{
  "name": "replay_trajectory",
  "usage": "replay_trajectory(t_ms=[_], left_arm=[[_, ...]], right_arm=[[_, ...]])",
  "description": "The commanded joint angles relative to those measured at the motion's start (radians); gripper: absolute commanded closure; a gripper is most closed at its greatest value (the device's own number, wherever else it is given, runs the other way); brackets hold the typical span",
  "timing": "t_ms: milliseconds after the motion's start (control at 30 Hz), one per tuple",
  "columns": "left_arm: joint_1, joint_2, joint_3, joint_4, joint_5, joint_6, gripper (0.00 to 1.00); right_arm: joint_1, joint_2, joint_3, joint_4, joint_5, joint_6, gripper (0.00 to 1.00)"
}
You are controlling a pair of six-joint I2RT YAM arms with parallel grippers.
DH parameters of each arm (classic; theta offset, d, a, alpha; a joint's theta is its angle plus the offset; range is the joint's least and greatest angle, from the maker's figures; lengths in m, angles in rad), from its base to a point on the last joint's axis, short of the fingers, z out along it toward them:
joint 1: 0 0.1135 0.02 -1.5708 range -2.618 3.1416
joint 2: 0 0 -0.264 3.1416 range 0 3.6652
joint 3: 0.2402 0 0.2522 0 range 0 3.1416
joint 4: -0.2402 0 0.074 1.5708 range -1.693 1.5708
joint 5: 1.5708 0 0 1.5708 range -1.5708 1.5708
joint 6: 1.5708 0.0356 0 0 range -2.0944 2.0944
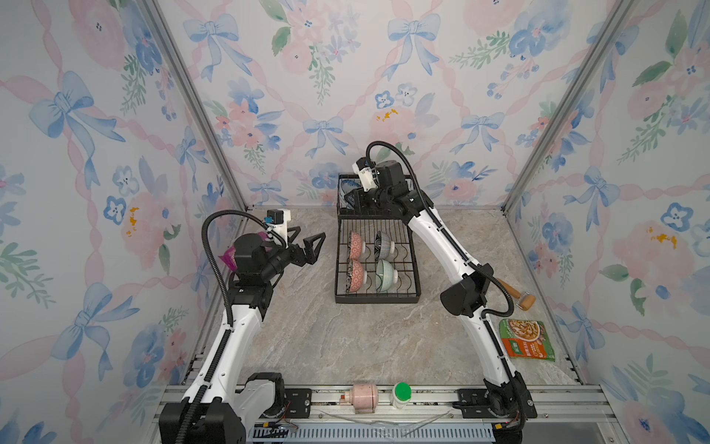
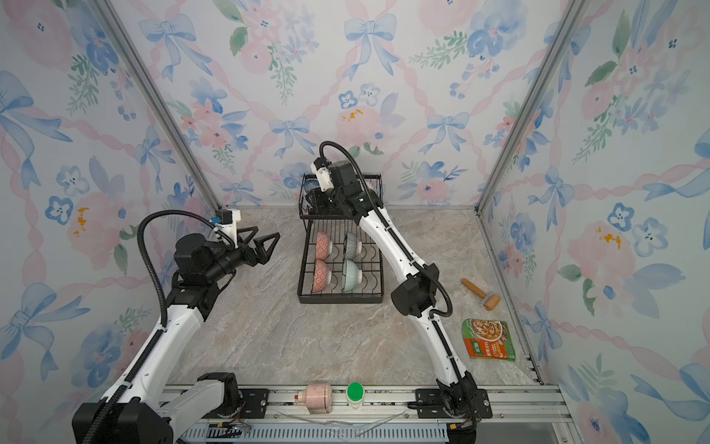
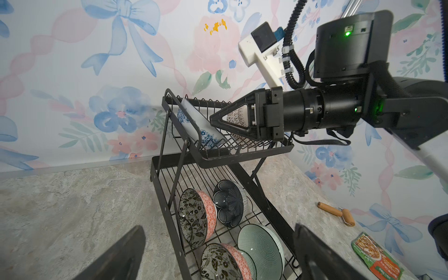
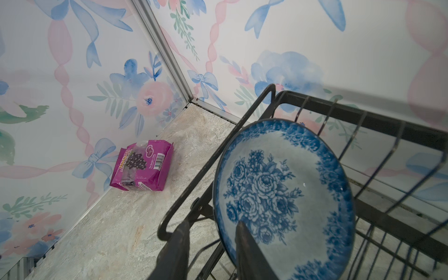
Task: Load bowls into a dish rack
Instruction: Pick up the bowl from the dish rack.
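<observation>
Blue floral bowl (image 4: pixel 278 194), between right claw's closing fingers, to be settled fully in upper tier of dish rack (image 4: pixel 266 101) before release; left claw (image 1: pixel 307 240) apart.

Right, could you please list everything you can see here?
dish rack: one, black, far middle
blue floral bowl: one, blue-white, upper tier
lattice bowl: one, white-black, upper tier
dark floral bowls: two, pink-red outside, lower tier
petal bowl: one, dark blue, lower tier
mint bowl: one, pale green, lower tier
snack packet: one, purple, far left corner
wooden roller: one, tan, right side
food pouch: one, green-orange, right side
pink bottle: one, front rail
green-capped bottle: one, white, front rail
left hand: open, beside rack
right hand: closing on blue floral bowl
</observation>
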Motion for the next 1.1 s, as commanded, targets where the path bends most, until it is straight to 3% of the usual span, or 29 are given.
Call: replay_trajectory(t_ms=[0,133,267,433,567,800,1067], left_arm=[[0.007,0.006,-0.015,0.034,0.023,-0.015,0.02],[0.009,0.009,-0.015,0.036,0.023,-0.018,0.02],[0.012,0.007,-0.017,0.036,0.026,-0.021,0.02],[0.022,0.003,-0.020,0.049,0.033,-0.035,0.02],[0.040,0.015,-0.019,0.054,0.046,-0.047,0.02],[0.043,0.007,-0.033,0.054,0.029,-0.038,0.02],[0.046,0.019,-0.028,0.054,0.035,-0.040,0.02]], right_arm=[[0.010,0.030,0.014,0.010,0.016,-0.017,0.66],[0.013,0.039,0.013,0.013,0.026,-0.019,0.68],[0.015,0.052,0.014,0.023,0.033,-0.013,0.81],[0.014,0.058,0.014,0.018,0.033,-0.017,0.82],[-0.001,0.053,0.014,0.012,0.022,-0.005,1.00],[-0.025,0.017,-0.015,0.094,-0.045,0.042,1.00],[-0.057,0.001,-0.050,0.288,-0.188,0.283,1.00]])
